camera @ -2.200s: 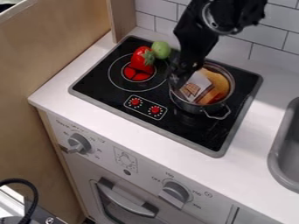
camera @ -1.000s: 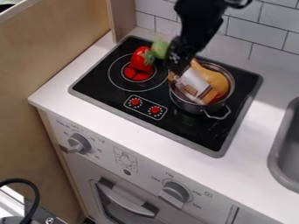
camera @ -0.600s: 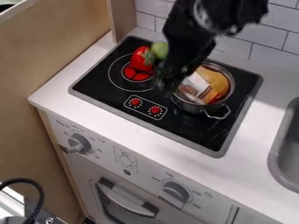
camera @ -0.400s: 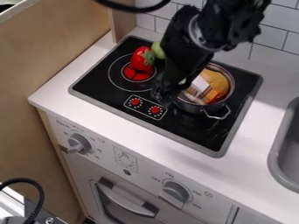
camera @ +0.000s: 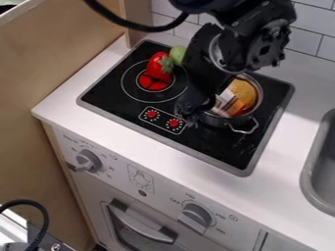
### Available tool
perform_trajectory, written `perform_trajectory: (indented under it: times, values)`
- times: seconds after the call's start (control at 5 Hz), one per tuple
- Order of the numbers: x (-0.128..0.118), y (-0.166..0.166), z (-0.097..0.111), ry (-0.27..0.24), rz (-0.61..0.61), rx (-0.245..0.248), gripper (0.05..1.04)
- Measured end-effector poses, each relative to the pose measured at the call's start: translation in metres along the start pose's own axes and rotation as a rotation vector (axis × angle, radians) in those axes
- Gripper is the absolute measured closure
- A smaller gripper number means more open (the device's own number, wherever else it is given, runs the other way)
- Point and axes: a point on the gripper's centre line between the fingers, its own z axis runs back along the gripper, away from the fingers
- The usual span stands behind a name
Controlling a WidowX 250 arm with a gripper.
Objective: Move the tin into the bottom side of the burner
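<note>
Right of the frame's centre, pushing too high on the tin with your arm (grip open or closed, I can't tell) could tip it, spilling the bread.

The black arm enters from the top edge — bent above the claw, which hangs at a slant — pointing toward the view's lower left.

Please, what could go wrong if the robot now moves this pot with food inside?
The gripper is low beside the pot, so an uneven push might tip it. The orange-brown food sits near the pot's rim and could fall out if the pot tilts.
</note>
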Motion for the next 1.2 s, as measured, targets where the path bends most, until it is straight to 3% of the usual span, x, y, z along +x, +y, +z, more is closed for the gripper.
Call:
perform_trajectory:
  times: [0.6,1.2]
  values:
    - [-0.002,0.003,-0.01,-0.003,0.015,-0.026,0.084]
    - [-0.01,0.003,-0.035,-0.012,0.034,-0.072,0.084]
